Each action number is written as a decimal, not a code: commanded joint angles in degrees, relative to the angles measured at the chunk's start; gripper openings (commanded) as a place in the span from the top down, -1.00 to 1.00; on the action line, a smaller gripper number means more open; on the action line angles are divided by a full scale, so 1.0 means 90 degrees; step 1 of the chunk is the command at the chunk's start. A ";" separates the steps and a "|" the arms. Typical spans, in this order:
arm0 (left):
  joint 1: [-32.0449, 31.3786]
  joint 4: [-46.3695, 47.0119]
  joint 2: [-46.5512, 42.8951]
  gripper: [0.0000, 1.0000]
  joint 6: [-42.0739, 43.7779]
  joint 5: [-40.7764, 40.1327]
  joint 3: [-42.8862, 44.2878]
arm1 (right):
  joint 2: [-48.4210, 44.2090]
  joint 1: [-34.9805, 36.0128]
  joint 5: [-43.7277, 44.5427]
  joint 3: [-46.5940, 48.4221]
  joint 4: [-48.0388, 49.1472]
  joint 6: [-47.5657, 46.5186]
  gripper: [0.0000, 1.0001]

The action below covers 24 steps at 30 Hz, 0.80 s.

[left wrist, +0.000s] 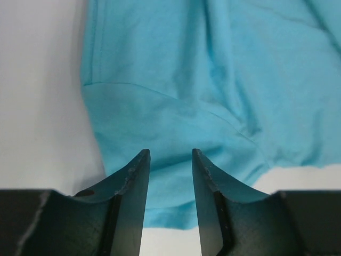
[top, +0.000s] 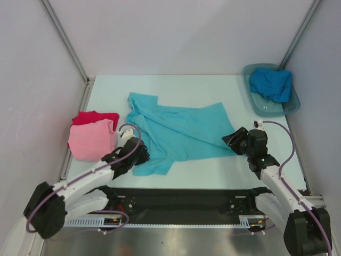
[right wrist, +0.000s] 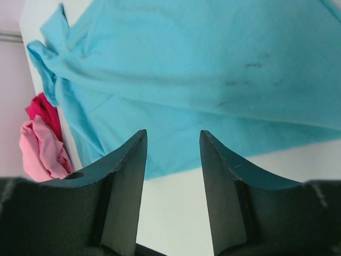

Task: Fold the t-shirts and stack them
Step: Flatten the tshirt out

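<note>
A turquoise t-shirt (top: 181, 130) lies spread and wrinkled across the middle of the table, one sleeve near the front. A folded pink t-shirt (top: 93, 140) rests on a red t-shirt (top: 95, 117) at the left. The deeper blue t-shirt (top: 273, 82) is bunched in a grey tub. My left gripper (top: 143, 156) hovers open over the turquoise shirt's front left sleeve (left wrist: 160, 122); nothing sits between its fingers (left wrist: 170, 154). At the shirt's right front corner my right gripper (top: 230, 140) is open and empty (right wrist: 171, 136), just off the hem (right wrist: 202, 64).
The grey translucent tub (top: 265, 108) stands at the back right corner. Pale walls and metal frame posts close in the table on three sides. The pink (right wrist: 40, 149) and red (right wrist: 40, 106) pile shows far left in the right wrist view.
</note>
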 commanded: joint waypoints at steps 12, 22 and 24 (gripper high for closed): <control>-0.0226 -0.0306 -0.1984 0.13 -0.0868 -0.0275 -0.1056 | -0.0355 0.0297 -0.0310 -0.0610 -0.0137 -0.0259 0.04; -0.0236 -0.1254 -0.2627 0.15 -0.1464 -0.0578 -0.1612 | -0.0433 0.0434 -0.0261 -0.0815 -0.0352 -0.0288 0.03; -0.0226 -0.1585 -0.3008 0.15 -0.1474 -0.0666 -0.1652 | -0.0423 0.0444 -0.0271 -0.0844 -0.0342 -0.0288 0.03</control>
